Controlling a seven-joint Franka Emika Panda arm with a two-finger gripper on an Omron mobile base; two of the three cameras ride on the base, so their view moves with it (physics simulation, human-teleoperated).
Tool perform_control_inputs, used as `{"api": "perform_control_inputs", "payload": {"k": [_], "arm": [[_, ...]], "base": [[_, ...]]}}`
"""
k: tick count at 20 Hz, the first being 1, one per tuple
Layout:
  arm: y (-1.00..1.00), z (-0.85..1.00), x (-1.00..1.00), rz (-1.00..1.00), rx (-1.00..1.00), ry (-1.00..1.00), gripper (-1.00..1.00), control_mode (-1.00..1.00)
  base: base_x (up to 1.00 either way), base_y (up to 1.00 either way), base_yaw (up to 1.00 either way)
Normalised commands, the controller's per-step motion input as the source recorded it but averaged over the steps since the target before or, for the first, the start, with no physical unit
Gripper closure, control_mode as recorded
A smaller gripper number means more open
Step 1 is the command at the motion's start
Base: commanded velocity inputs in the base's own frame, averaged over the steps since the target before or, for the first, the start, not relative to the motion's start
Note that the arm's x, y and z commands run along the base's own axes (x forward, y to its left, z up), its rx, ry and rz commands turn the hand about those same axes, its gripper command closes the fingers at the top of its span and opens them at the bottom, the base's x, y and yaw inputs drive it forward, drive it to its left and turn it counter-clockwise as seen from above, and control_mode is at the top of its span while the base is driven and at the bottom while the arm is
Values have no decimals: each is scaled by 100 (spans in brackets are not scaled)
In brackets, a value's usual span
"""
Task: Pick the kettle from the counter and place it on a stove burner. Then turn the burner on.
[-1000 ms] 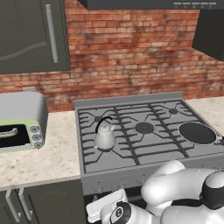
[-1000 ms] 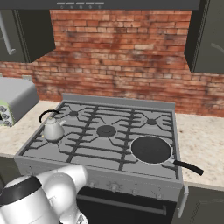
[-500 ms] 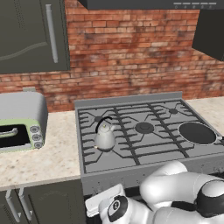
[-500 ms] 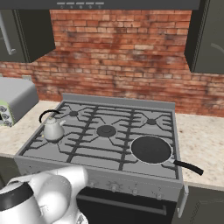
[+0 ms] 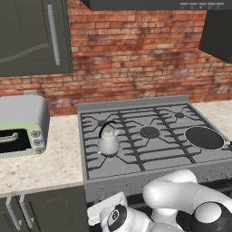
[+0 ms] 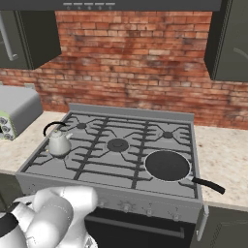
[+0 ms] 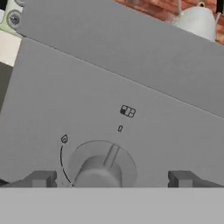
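My arm is folded low in front of the stove point(image 5: 136, 179), elbow bulging below the front edge, hand turned toward the front panel. In the hand view my pincer point(image 7: 113, 178) stands spread wide, one fingertip point(image 7: 43, 178) on each side of a round grey knob point(image 7: 98, 171) on the panel, neither touching it; the knob's pointer tilts toward a small burner diagram point(image 7: 127, 111), and a flame mark point(image 7: 64, 139) sits at the end of the arc beside it. I hold nothing. One kettle point(image 5: 108, 140) stands upright on the burner point(image 5: 107, 152) at the front left corner of the stove, spout and handle clear, well apart from my hand; the hand view catches its body point(image 7: 197, 22) above the panel. One black pan point(image 6: 167, 165) lies on the front right burner, its handle reaching over the stove's right edge. One toaster oven point(image 5: 20, 127) sits on the counter point(image 5: 50, 163) near the stove's left edge. Since a second ago my wrist has moved slightly toward the front panel and slid left along the stove front, while kettle, pan and oven have stayed put.
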Motion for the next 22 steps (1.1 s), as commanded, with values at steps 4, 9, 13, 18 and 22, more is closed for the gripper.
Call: {"api": "perform_control_inputs", "payload": {"k": [4,9,13,18,22], "arm": [[2,-20,0,0,0,0,-100,-100],[0,0,0,0,0,0,-100,-100],[0,1,0,0,0,0,-100,-100],[0,21,0,0,1,-8,-100,-100],[0,27,0,0,1,-5,-100,-100]], "base": [[0,0,0],[0,0,0],[0,0,0],[0,0,0],[0,0,0]]}}
